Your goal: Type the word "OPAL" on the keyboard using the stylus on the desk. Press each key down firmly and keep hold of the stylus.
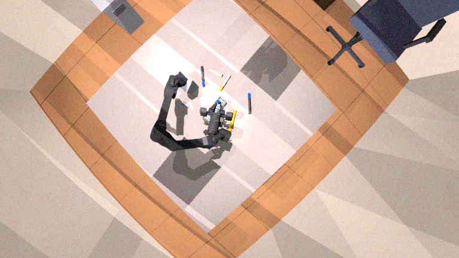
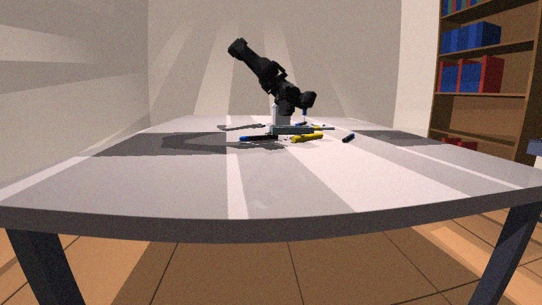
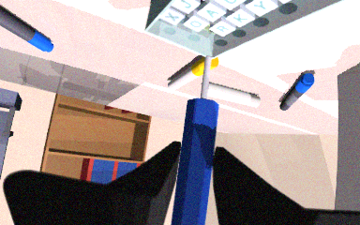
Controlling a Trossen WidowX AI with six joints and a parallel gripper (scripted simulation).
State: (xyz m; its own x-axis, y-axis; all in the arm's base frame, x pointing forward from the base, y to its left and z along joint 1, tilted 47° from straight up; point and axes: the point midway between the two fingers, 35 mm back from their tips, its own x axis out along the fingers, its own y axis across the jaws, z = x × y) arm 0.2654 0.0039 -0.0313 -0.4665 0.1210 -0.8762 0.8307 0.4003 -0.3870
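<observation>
Two fingers: closed on the stylus (image 1: 218, 101) (image 2: 304, 111) (image 3: 196, 159)
Tip: near the keyboard (image 1: 221, 101) (image 2: 291, 129) (image 3: 187, 39); contact unclear
Keyboard: partly hidden, far from counter (image 1: 271, 160) (image 2: 272, 229) edges

Obstacles: keyboard (image 1: 222, 100) (image 2: 292, 130) (image 3: 187, 37) close under the gripper (image 1: 218, 106) (image 2: 304, 106) (image 3: 197, 151); thick yellow marker (image 1: 232, 120) (image 2: 307, 138) just beside the keyboard. Passage: one open strip of table (image 1: 243, 167) (image 2: 191, 189) between yellow marker and black blue-capped marker (image 1: 249, 103) (image 2: 348, 138).

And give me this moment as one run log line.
end effector: shut on blue stylus | tip: near keyboard edge | key contact: cannot tell
</observation>
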